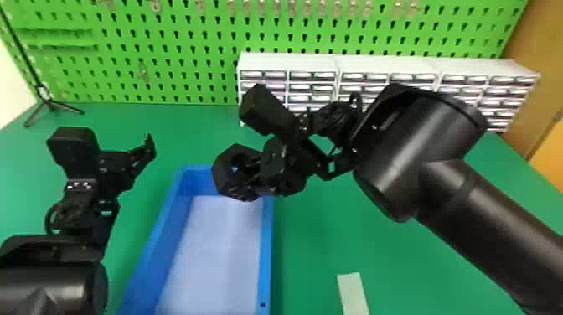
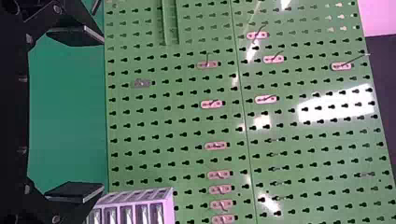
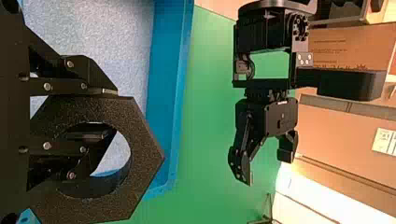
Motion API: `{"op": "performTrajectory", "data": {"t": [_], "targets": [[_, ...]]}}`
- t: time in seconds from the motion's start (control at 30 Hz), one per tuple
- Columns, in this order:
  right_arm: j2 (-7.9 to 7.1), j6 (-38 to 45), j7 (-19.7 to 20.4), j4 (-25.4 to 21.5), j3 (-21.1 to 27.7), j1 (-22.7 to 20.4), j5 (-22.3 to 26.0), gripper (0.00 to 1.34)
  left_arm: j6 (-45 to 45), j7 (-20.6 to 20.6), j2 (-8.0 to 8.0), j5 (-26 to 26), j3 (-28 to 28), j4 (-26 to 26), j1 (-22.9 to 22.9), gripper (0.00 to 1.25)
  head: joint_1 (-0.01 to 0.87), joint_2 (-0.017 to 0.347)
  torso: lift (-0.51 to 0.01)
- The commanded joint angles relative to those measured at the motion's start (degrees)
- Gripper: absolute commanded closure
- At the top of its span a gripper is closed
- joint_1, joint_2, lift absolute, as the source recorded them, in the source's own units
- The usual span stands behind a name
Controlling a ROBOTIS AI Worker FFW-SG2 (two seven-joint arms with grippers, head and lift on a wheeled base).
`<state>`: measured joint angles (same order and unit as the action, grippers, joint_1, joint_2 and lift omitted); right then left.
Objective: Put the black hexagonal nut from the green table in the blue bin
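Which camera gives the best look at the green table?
The head view: there the green table spreads beside the blue bin and back to the pegboard. The left wrist view catches a strip beyond the left gripper; the right wrist view, a stretch beside the bin.

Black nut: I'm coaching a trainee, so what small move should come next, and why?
I'd probably ease the nut toward the middle of the blue bin before lowering: the right gripper holds it, and the head view shows it overlapping the far rim.
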<state>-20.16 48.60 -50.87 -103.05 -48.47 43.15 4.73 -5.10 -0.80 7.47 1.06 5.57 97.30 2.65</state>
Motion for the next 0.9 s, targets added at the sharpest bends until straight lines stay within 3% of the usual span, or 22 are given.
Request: {"op": "performTrajectory", "data": {"t": [0.0,0.23,0.53,0.87], "targets": [[1.09,-0.97,0.25,1.62,-1.01,0.18,0.80,1.01,0.00,0.01,0.00,0.00,0.06,0.00,-0.01,0.17,0.683,0.028,-0.096],[2.58,-2.73,0.78,3.91,-2.33,0.01,3.00,1.01,0.00,0.01,0.00,0.00,0.06,0.00,-0.01,0.17,0.683,0.028,-0.096],[2.32,-4.40,3.15,5.76,-4.09,-0.35,8.62,1.01,0.00,0.01,0.00,0.00,0.06,0.00,-0.19,0.17,0.683,0.028,-0.096],[1.88,-4.75,3.85,5.76,-4.44,-0.17,9.33,1.01,0.00,0.01,0.09,0.00,-0.03,0.00,0.07,0.17,0.683,0.028,-0.096]]}}
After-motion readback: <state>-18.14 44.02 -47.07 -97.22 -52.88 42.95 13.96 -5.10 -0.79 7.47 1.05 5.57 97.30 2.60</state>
